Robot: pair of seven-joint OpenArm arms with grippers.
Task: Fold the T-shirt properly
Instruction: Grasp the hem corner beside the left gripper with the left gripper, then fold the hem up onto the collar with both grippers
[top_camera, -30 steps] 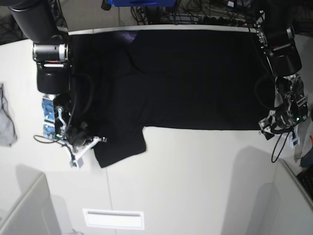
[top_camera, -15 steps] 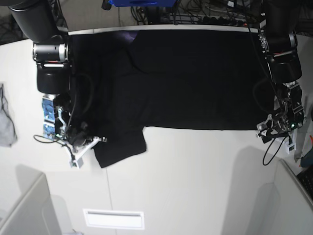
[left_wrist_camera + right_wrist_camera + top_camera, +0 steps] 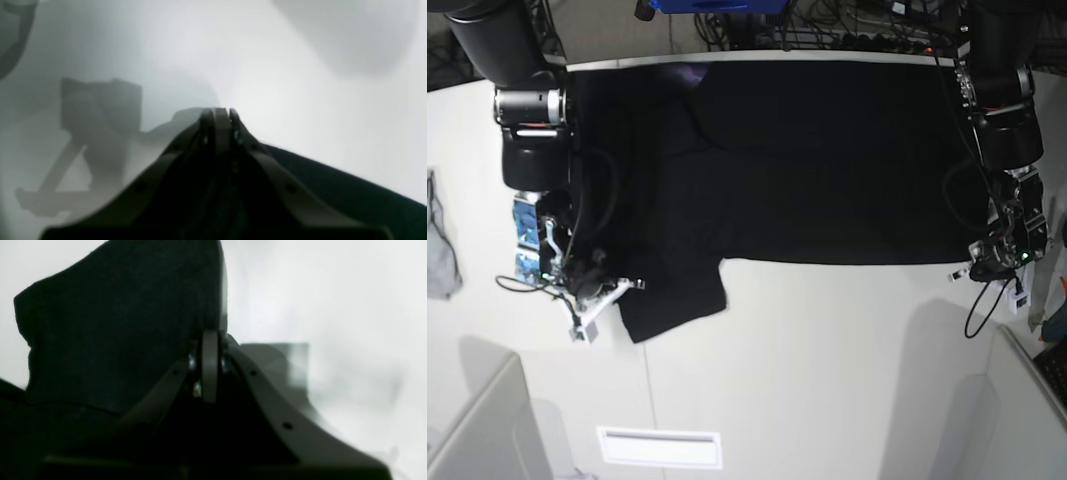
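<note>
The black T-shirt (image 3: 807, 160) lies spread plain side up on the white table (image 3: 827, 370), with one sleeve (image 3: 672, 300) pointing toward the front. My right gripper (image 3: 632, 286) sits at that sleeve's left edge. In the right wrist view its fingertips (image 3: 210, 343) are pressed together against the sleeve fabric (image 3: 116, 323), shut on it. My left gripper (image 3: 959, 269) is at the hem's front right corner. In the left wrist view its fingers (image 3: 218, 116) are together, and dark T-shirt cloth (image 3: 333, 186) runs in under them.
A small grey cloth (image 3: 439, 250) lies at the table's left edge. A white label plate (image 3: 659, 447) sits near the front edge. Grey partitions rise at the front left (image 3: 477, 430) and front right (image 3: 1027, 400). Cables (image 3: 827, 25) crowd the back.
My left gripper has closed its jaws at the hem corner and settled slightly lower. The right arm and the T-shirt have not moved.
</note>
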